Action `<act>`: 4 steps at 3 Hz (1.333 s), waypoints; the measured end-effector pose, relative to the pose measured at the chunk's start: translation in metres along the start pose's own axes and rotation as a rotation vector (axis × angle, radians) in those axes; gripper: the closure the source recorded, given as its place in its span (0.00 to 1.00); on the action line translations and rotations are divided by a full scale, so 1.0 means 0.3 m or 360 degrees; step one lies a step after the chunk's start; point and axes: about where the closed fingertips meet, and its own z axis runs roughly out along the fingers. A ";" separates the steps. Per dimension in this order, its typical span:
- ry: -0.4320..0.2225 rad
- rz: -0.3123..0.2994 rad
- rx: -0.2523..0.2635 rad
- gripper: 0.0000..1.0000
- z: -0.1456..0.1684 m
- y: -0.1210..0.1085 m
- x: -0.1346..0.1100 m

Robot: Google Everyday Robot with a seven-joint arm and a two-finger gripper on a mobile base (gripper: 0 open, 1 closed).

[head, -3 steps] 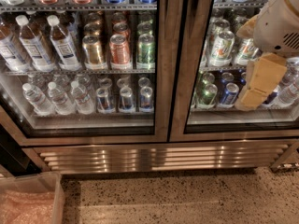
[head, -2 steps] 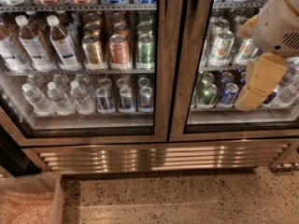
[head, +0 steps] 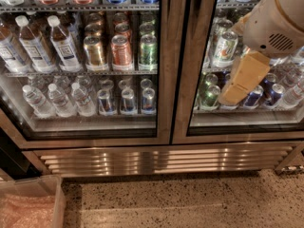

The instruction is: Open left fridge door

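The fridge (head: 161, 159) fills the view, with a louvred steel grille along its base and shelves of cans and bottles behind glass. The left fridge door (head: 165, 103) is closed, and its steel frame meets the right door (head: 186, 103) at the centre. My gripper (head: 237, 87), tan below a white arm housing (head: 278, 25), hangs in front of the right door's glass at the upper right. It is well to the right of the left door and holds nothing that I can see.
A translucent bin (head: 28, 203) sits on the speckled floor (head: 190, 203) at the bottom left, close to the fridge's base. A dark gap (head: 9, 158) runs along the fridge's left side.
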 end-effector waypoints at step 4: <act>-0.0400 0.0027 -0.0033 0.00 0.096 -0.079 -0.259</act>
